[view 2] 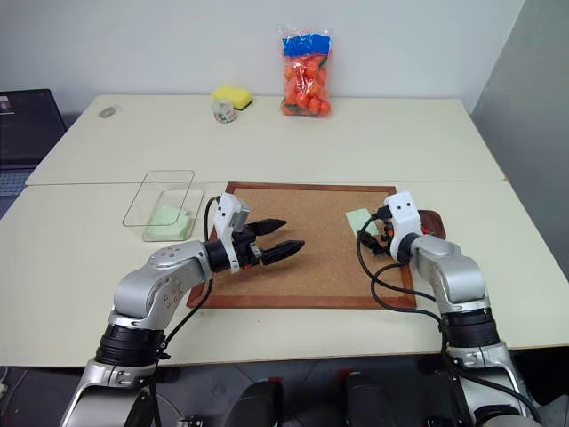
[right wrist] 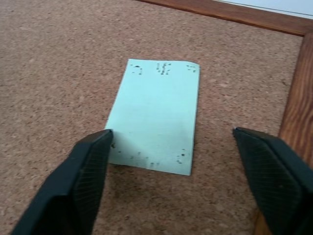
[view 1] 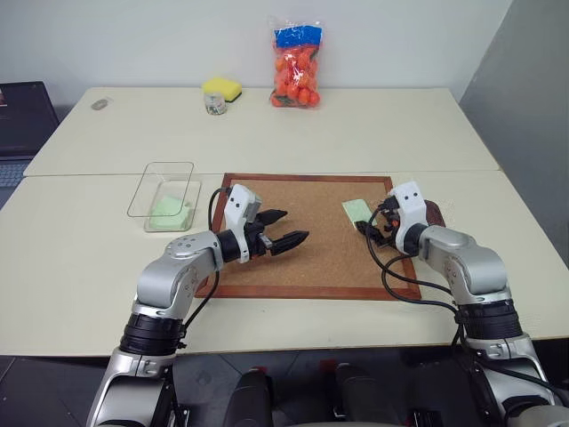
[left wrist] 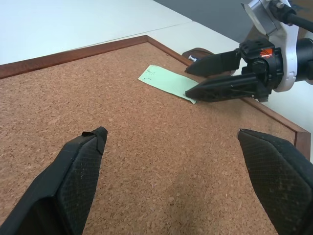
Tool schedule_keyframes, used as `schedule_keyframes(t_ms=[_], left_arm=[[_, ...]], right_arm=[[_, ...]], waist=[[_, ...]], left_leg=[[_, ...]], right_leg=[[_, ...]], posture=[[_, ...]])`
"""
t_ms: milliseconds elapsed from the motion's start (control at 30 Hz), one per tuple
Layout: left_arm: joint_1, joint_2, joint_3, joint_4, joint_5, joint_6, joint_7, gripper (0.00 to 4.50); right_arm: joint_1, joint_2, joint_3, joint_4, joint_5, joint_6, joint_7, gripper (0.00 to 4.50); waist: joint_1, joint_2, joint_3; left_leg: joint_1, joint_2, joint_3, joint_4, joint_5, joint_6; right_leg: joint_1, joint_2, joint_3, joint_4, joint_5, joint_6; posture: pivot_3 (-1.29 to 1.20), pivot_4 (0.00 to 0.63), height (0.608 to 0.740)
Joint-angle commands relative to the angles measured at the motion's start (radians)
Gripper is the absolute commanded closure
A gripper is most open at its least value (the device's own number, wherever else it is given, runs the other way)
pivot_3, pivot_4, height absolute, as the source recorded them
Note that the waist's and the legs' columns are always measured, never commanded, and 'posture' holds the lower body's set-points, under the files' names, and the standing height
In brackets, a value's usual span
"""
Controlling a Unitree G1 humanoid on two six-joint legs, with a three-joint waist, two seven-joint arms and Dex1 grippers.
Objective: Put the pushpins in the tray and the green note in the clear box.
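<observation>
The thin pale green rectangular paper note (right wrist: 154, 115) lies flat on the cork of the large wood-framed cork board (view 1: 311, 267), near its far right corner and just inside the frame. The right end effector (right wrist: 171, 142) hovers low over the note's near edge with its two black fingers spread and nothing between them. The left end effector (view 1: 286, 228) hangs over the middle of the board, fully released and empty. The transparent plastic rectangular box (view 1: 160, 182) sits on the pale surface (view 1: 80, 258) to the left of the board, well apart from the note, with something pale green already inside. The small dark reddish-brown tray (view 2: 432, 221) shows partly behind the right arm, just off the board's right edge.

I judge the note featherlight, limp and flush with the cork, so a plain pinch will likely slide off; lifting one short edge or corner first looks the best hold, and it may crease or flutter.

The right wrist view shows small dark pinholes along the note's short edges. I can make out a whitish pushpin in the tray. The left wrist view shows the right fingers' gap from the side.
</observation>
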Motion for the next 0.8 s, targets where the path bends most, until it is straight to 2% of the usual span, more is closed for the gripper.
schedule_keyframes(t_ms=[33,100,333,467,567,800], left_arm=[[-0.004,0.004,0.021,-0.014,0.004,-0.025,-0.002,0.00],[-0.004,0.002,0.021,-0.012,0.004,-0.026,-0.002,0.00],[-0.001,-0.007,0.019,-0.009,0.008,-0.032,0.001,0.00],[0.001,-0.009,0.018,-0.007,0.010,-0.035,0.002,0.00],[0.002,-0.012,0.020,-0.007,0.012,-0.039,0.006,0.00],[0.009,-0.010,0.023,-0.003,0.015,-0.044,0.005,0.00]], right_arm=[[0.010,0.011,0.027,0.038,0.002,0.039,0.018,1.40],[0.005,0.011,0.036,0.031,-0.002,0.040,0.021,1.95],[0.001,0.038,0.066,-0.039,-0.003,0.055,0.020,3.29],[0.000,0.045,0.063,-0.064,-0.019,0.028,0.013,4.22],[-0.006,0.042,0.030,-0.091,-0.054,-0.052,-0.029,4.12],[-0.007,-0.003,-0.004,-0.141,-0.093,-0.125,-0.059,2.76]], waist=[[0.000,0.000,0.000],[0.000,0.000,0.000],[-0.003,0.000,0.000],[-0.005,0.000,0.000],[-0.002,0.000,0.000],[0.004,0.000,0.000]], left_leg=[[0.000,0.000,0.000,0.000,0.000,0.000],[0.001,0.000,0.000,0.000,0.000,0.000],[0.001,0.001,0.000,0.000,0.000,0.000],[0.001,0.001,0.000,0.000,0.000,0.000],[0.001,0.001,0.000,0.000,0.000,0.000],[-0.001,0.000,0.000,0.000,0.000,0.000]], right_leg=[[0.000,0.000,0.000,0.000,0.000,0.000],[0.001,0.001,0.000,0.000,0.000,0.000],[0.000,0.001,0.001,0.000,0.000,0.000],[0.000,0.002,0.001,0.001,0.000,0.000],[0.000,0.002,0.001,0.001,0.000,0.000],[0.000,0.001,0.001,-0.001,0.000,0.000]], posture=[[0.00,0.150,0.740],[0.00,0.150,0.740],[0.00,0.150,0.740],[0.00,0.150,0.740],[0.00,0.150,0.740],[0.00,0.150,0.740]])
